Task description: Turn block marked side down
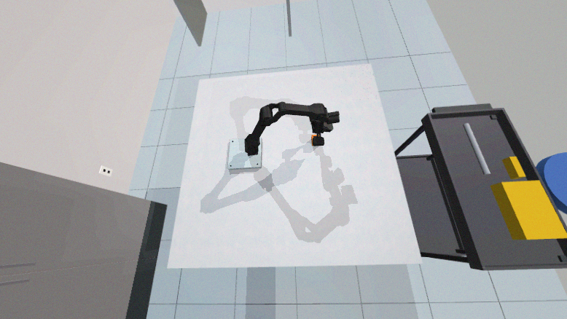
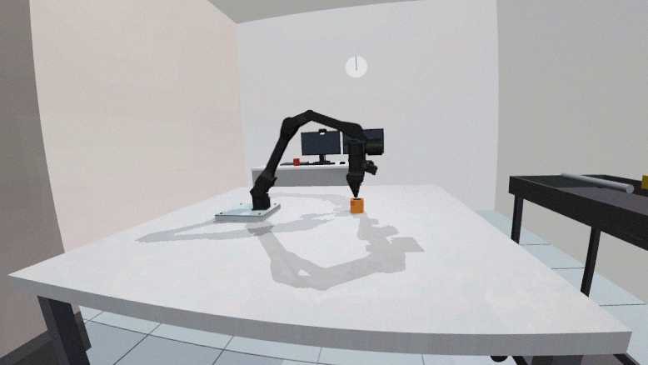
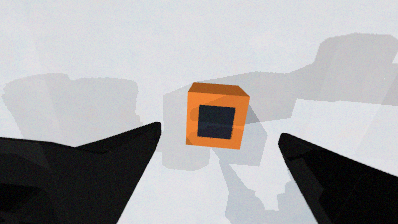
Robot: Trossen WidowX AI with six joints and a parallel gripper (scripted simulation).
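Note:
The orange block [image 1: 313, 139] [image 2: 356, 207] [image 3: 217, 99] sits flat on the white table [image 1: 221, 241] [image 2: 407, 307]. Its dark square mark [image 2: 356, 198] [image 3: 216, 121] faces up. My gripper [image 1: 318, 140] [image 2: 356, 196] [image 3: 219, 133] is open and points down, with its tips just above the block's top in the exterior view. In the wrist view the block shows in the gap between the two fingertips, a little nearer the left one, with nothing gripped. In the top view the gripper hides much of the block.
The arm's base plate [image 1: 242, 158] [image 2: 226, 217] is left of the block. A dark cart [image 1: 460, 166] [image 2: 625, 217] stands beyond the table's right edge, carrying a grey rod [image 1: 476, 148] [image 2: 598, 182] and yellow boxes. A desk with monitors [image 2: 320, 142] is at the back.

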